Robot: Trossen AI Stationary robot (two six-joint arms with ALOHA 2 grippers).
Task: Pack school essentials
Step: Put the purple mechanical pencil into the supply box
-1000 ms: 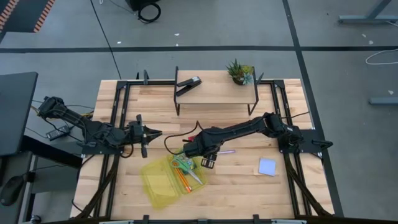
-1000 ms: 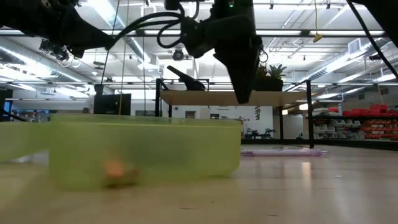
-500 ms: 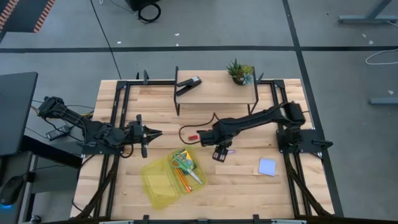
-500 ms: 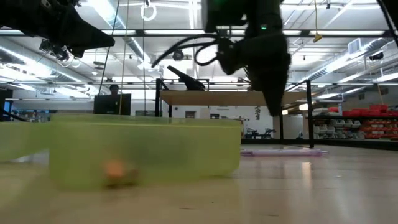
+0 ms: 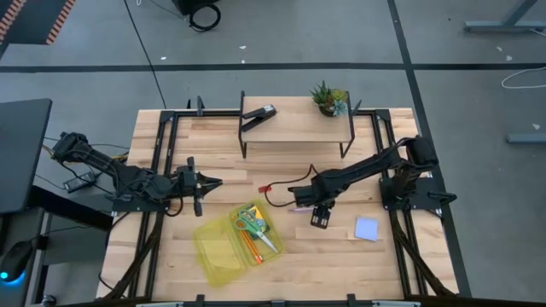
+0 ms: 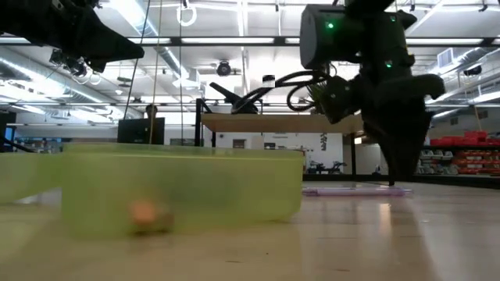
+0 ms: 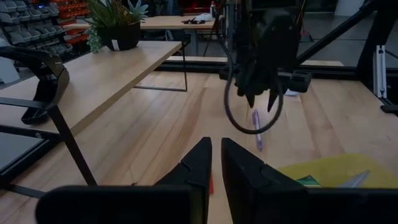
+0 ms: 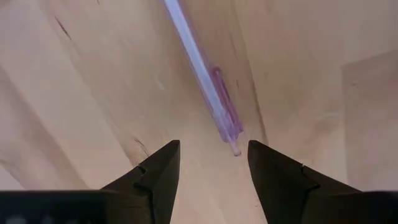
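The purple pen (image 8: pixel 202 81) lies flat on the wood; my right gripper (image 8: pixel 211 168) hovers just above its near end, open, one finger on either side and touching nothing. In the high view this gripper (image 5: pixel 312 206) sits at the table's middle with the pen (image 5: pixel 299 207) beside it. The yellow-green box (image 5: pixel 223 250) rests near the front edge and holds the green-handled scissors (image 5: pixel 249 223) and the orange pencil (image 5: pixel 248 248). The red eraser (image 5: pixel 264 188) and the blue notepad (image 5: pixel 367 228) lie on the table. My left gripper (image 5: pixel 220 182) waits shut at the left.
A raised wooden shelf (image 5: pixel 294 130) at the far side carries a black stapler (image 5: pixel 258 115) and a potted plant (image 5: pixel 328 98). A black cable (image 5: pixel 286 189) loops behind my right gripper. Bare wood lies between the box and the notepad.
My right gripper has swung from above the box toward the table's right and come down over the purple pen. The box, its contents, the eraser and the notepad have stayed where they were.
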